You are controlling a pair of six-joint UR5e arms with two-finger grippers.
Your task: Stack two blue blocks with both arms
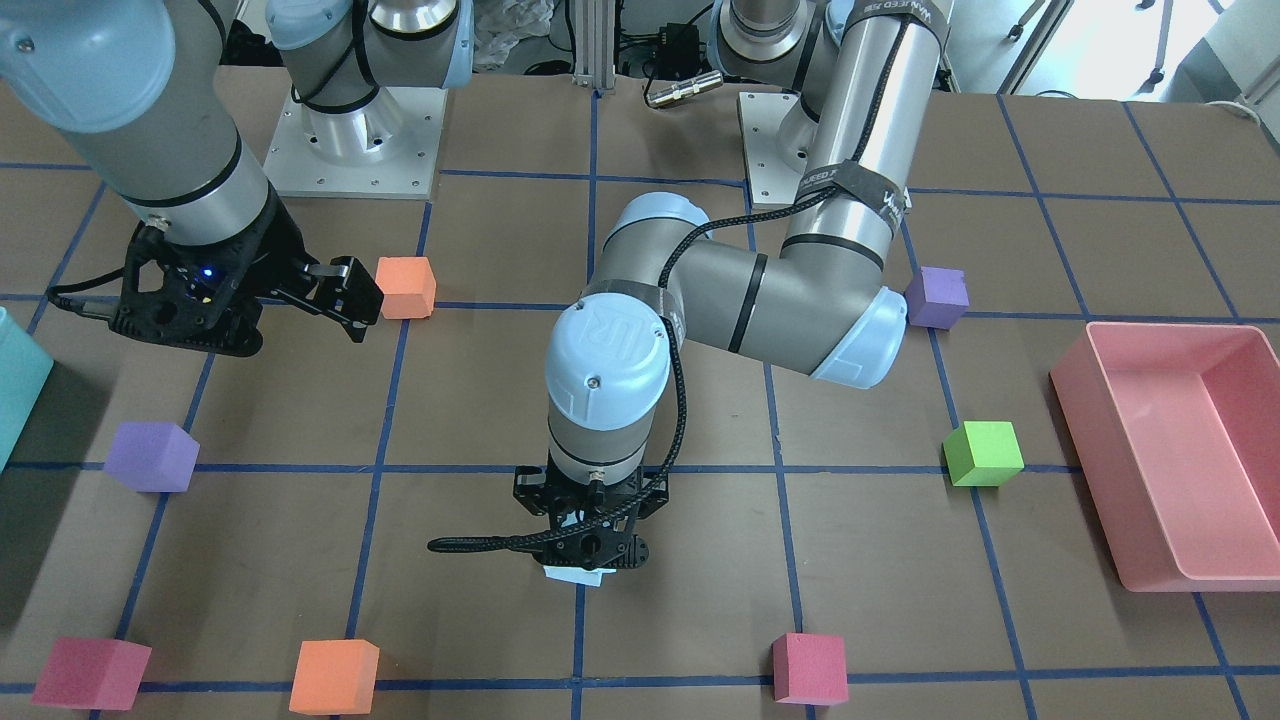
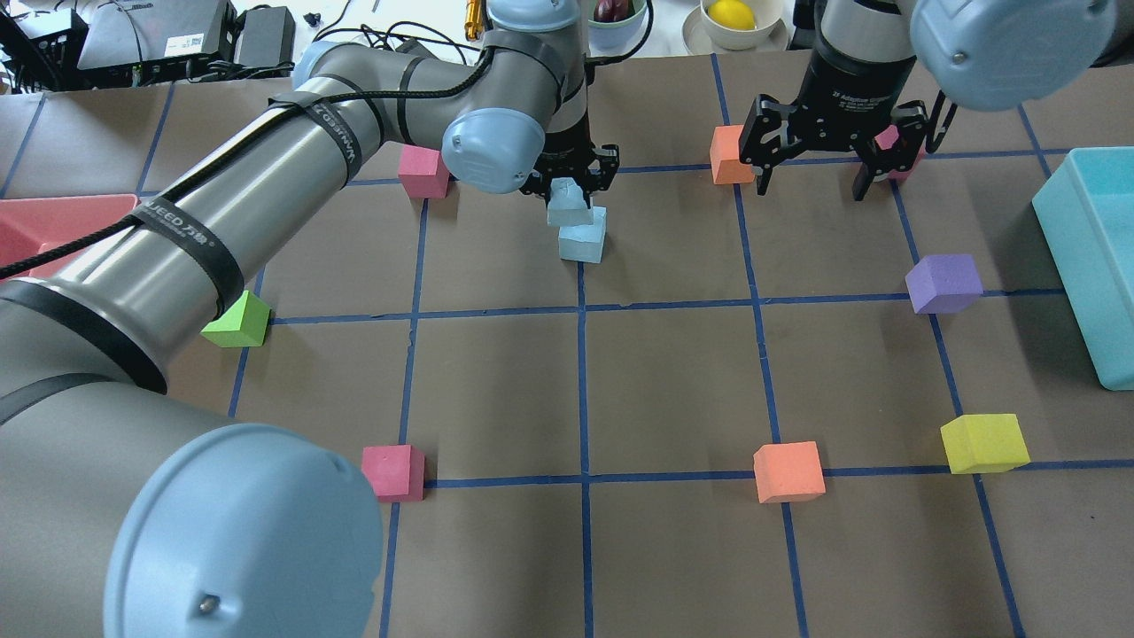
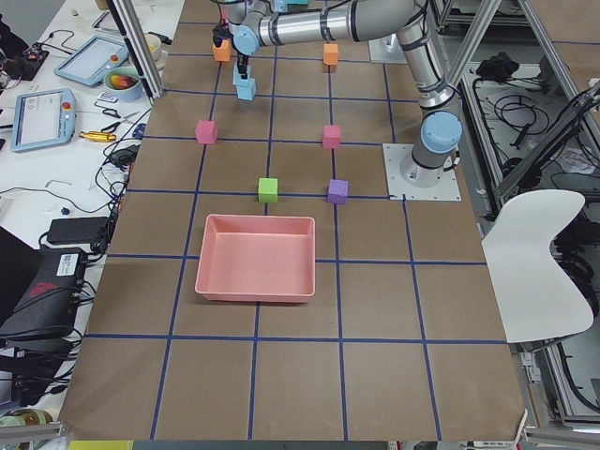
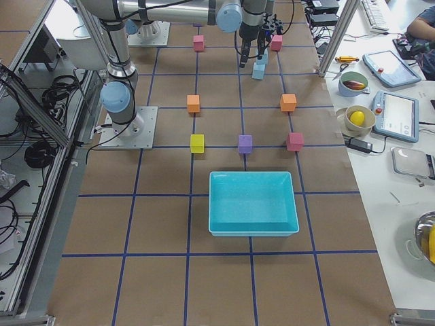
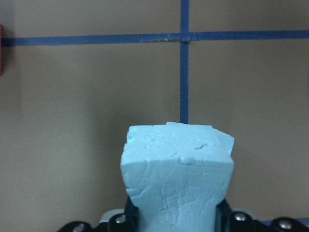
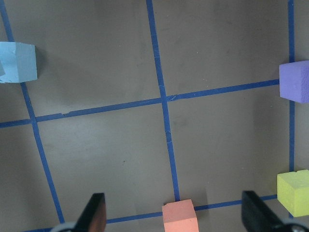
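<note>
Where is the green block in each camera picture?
Front-facing: green block right of centre, near the pink tray.
Overhead: green block far left, near the pink tray.
Left side: green block centre, above the pink tray.
Right side: not visible.
Left wrist: absent.
Right wrist: absent.
Landmark: pink tray.

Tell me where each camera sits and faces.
Front-facing: across the table, facing the robot; left arm, right arm.
Overhead: behind shoulders, facing forward; left gripper holds upper blue block over lower blue block.
Exterior left: end by pink bin; left arm near.
Exterior right: end by teal bin; right arm near.
Left wrist: down onto held block.
Right wrist: down between right gripper's open fingertips.
Right wrist and overhead share yellow block.
</note>
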